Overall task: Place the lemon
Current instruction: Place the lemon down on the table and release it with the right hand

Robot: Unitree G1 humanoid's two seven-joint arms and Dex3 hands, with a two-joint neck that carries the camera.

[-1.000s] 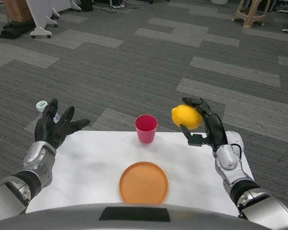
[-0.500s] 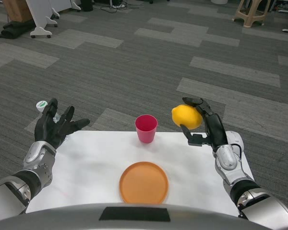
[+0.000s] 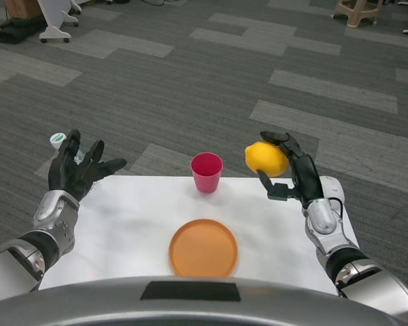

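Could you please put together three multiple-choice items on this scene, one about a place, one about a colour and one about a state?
1. Where is the lemon?
A. on the orange plate
B. in the right hand, above the table's far right edge
C. inside the cup

2. What colour is the cup?
A. pink-red
B. blue
C. green

3. How is the left hand?
A. gripping the cup
B. pressed flat on the plate
C. holding nothing, fingers spread

Answers:
1 B: the right hand holds the lemon aloft beside the cup.
2 A: the cup on the white table is pink-red.
3 C: the left hand is raised at the table's far left corner, and the orange plate lies bare.
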